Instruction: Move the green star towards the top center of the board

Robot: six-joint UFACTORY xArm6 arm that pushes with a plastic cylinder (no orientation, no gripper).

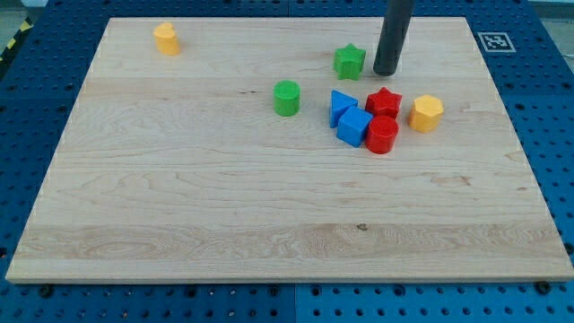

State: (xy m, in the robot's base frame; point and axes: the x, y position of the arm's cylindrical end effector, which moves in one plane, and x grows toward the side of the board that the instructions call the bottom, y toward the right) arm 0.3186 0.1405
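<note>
My tip (385, 72) rested on the surface (179, 197), just right of the green star (349, 61); I carried no gripper, holding nothing.

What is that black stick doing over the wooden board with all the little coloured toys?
That stick is the end of a robot arm. It holds nothing; my tip only slides along the wooden board and pushes blocks. One camera looks down at the board. My tip sits just to the view's right of the green star. Nearby are a green cylinder, a cluster of two blue blocks, a red star and a red cylinder, plus two yellow blocks.
</note>
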